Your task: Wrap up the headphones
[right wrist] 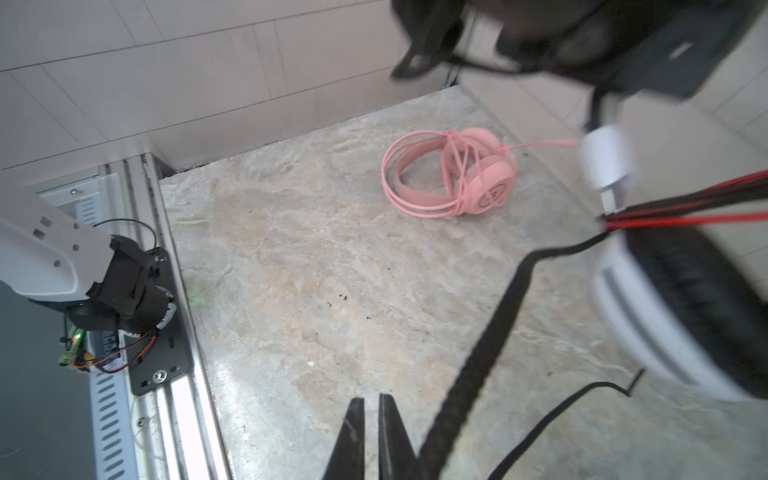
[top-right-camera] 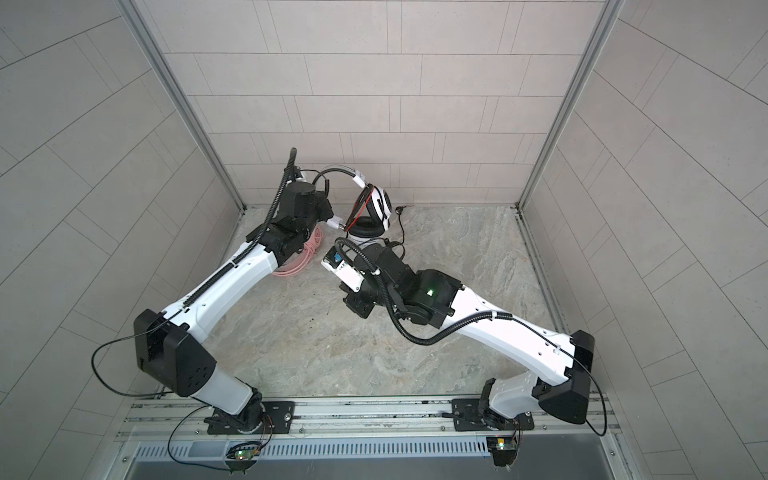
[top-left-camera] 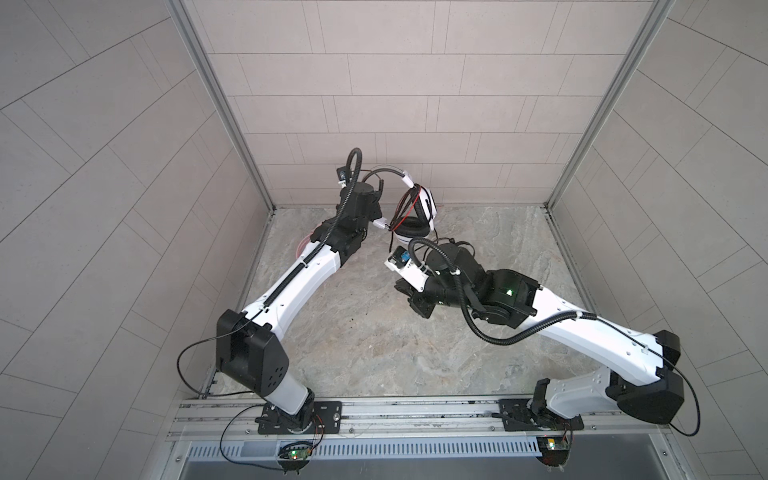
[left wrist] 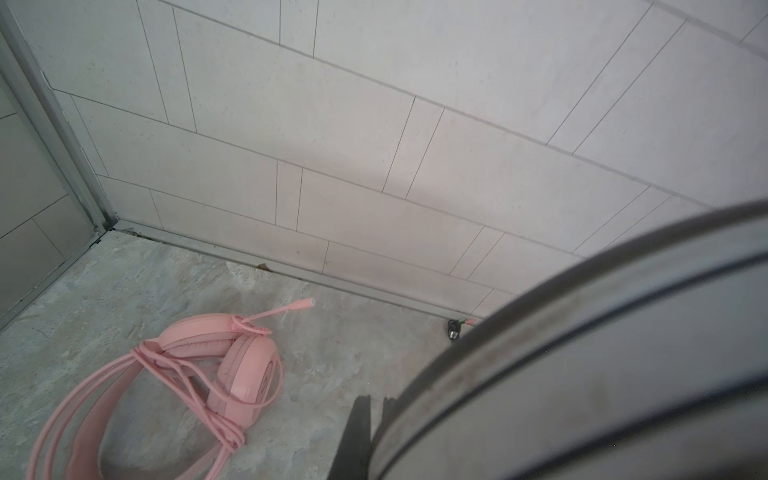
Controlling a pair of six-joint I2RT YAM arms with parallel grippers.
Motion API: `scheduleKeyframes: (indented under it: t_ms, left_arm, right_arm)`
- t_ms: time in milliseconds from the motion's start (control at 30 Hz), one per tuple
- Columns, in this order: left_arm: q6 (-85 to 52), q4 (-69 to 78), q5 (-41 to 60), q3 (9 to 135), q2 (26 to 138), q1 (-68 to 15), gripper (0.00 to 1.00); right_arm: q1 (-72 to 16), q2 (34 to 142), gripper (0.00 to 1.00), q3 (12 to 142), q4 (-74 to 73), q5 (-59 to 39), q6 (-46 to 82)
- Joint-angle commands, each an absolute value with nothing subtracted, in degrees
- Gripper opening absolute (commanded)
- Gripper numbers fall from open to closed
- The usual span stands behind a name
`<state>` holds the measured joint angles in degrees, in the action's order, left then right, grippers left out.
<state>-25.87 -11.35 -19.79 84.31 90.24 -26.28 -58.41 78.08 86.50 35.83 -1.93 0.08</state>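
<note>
While the left gripper (left wrist: 376, 401) has its jaws clamped on the headband of the white-and-black headphones (top-left-camera: 422, 208), holding them up by the back wall in the upper middle of both top views, the step in hand looks like winding the black cable (right wrist: 478, 345) round this set. On the right gripper (right wrist: 372, 399) the jaws are nearly shut, with just a slit between the tips and nothing seen in it. The cable runs just beside them; touching or not, can't tell. Upper left, under the left arm, the pink headphones (left wrist: 245, 365) lie on the counter (top-left-camera: 415, 332), cable already looped round them, so that one reads done. Next move likely calls for the right jaws to actually catch the cable and carry it round the band without tugging the set loose.
</note>
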Motion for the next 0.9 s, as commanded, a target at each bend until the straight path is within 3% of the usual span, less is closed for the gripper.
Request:
scheduleKeyframes:
  t_ms: [0,500,700,867]
  left_arm:
    - [-24.4,-9.0,-20.0,82.8,89.1,-26.9,0.00]
    - [-16.6,-11.6,-12.4,77.5,88.4,-31.1,0.00]
    - [-13.5,-10.8,-4.4,74.0,85.1,-31.2,0.00]
    - [-13.5,-10.2,2.5,72.2,82.3,-31.1,0.00]
  right_arm:
    - [-57.3,76.7,0.10,90.3,41.8,3.9,-4.8]
    - [-50.3,77.1,0.09,100.5,42.6,15.3,-11.6]
    - [-47.1,75.9,0.09,97.3,36.7,22.4,-13.7]
    - [-41.5,74.8,0.09,92.6,32.3,22.3,-11.2]
